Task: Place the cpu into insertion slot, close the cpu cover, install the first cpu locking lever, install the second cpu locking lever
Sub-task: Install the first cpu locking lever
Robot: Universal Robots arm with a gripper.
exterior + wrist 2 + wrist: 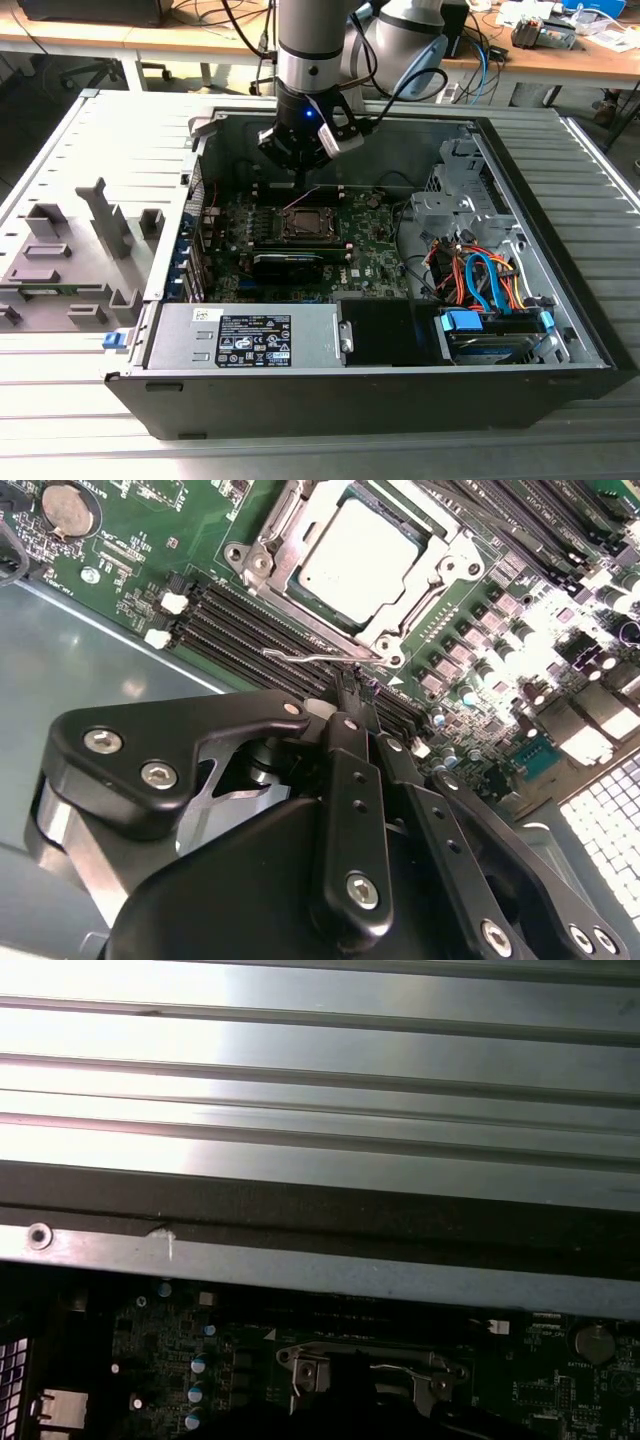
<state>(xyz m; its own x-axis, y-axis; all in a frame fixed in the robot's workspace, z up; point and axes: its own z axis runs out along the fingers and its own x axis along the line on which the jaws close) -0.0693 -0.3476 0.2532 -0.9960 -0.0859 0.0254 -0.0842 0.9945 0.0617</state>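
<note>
- Black claw (pixel 349 692), fingers pressed together, is hanging just beside the thin wire lever (pixel 300 655).
- Silvery-grey square cpu (pixel 362 548) is sitting beyond it under the metal frame cover (pixel 440 575).
- Black memory slots (pixel 245 620) are lying between them.

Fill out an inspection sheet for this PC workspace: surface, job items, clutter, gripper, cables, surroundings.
Surface: ribbed grey metal table carrying an open computer case.
Job items: cpu sits in the insertion slot; the cpu cover lies closed around it; a thin locking lever stands beside the socket, not latched flat.
Clutter: grey fixture blocks on the table at the exterior view's left.
Gripper: gripper at the lever, beside the socket.
Cables: orange and blue leads near the drive bay; black cables run down the arm.
Surroundings: wooden desks behind.
</note>
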